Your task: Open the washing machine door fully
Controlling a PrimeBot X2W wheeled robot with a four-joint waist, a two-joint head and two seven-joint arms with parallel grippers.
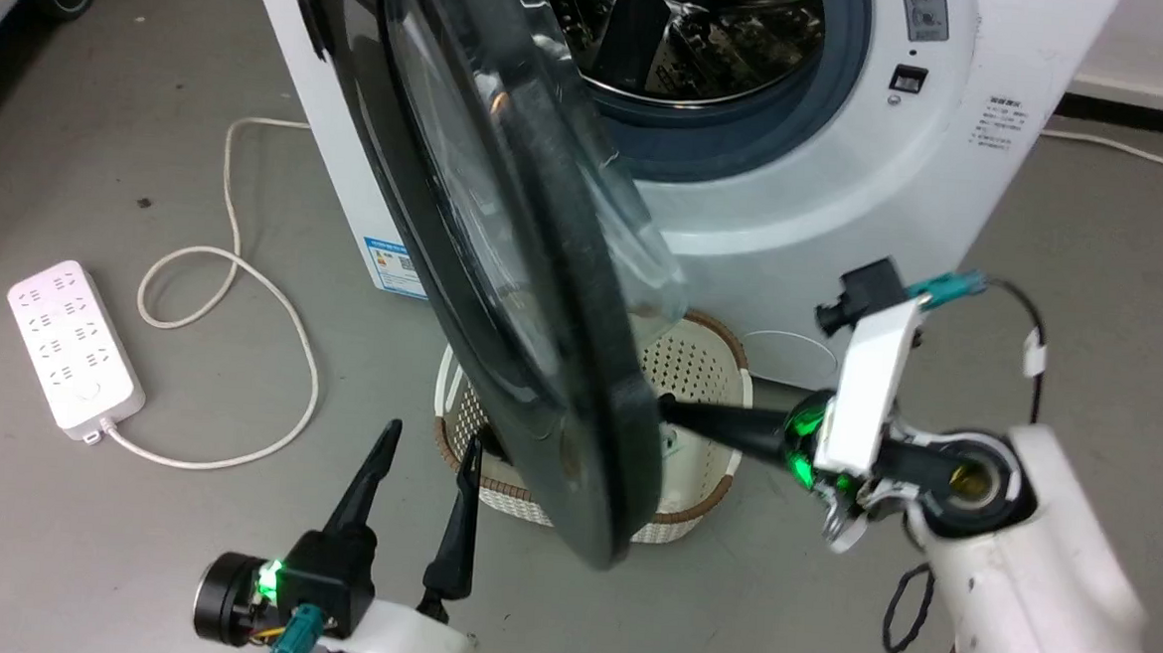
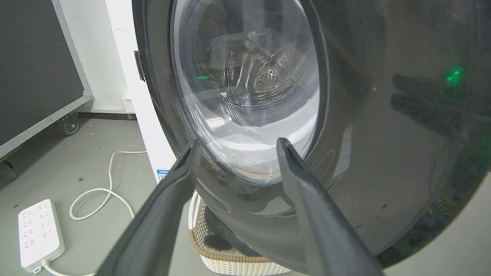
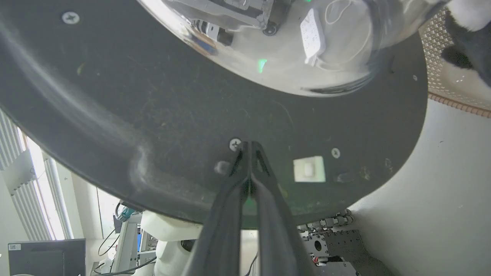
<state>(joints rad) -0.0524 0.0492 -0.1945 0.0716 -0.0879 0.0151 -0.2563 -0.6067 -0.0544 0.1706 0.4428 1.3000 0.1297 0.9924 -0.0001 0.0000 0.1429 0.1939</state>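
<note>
Low on the front of the washing machine, at its left corner, sits a blue label. Its print is too small to read. A block of dark print near the machine's upper right is equally illegible.

The door stands partly open, hinged on the machine's left side. It is swung out so that the head view sees it almost edge-on, with the steel drum exposed behind it. Its lower rim hangs over a white basket on the floor.

The right gripper has its two fingers pressed together with nothing between them. In the right wrist view its tips meet the door's dark inner face just beside a screw, near a small white catch and below the bulging glass.

The left gripper is spread wide and holds nothing. It is low on the door's outer side. In the left wrist view its fingers point at the lower part of the glass window, but whether they touch it cannot be told.

A white power strip and its looping cord lie on the floor to the left, well apart from the door.
</note>
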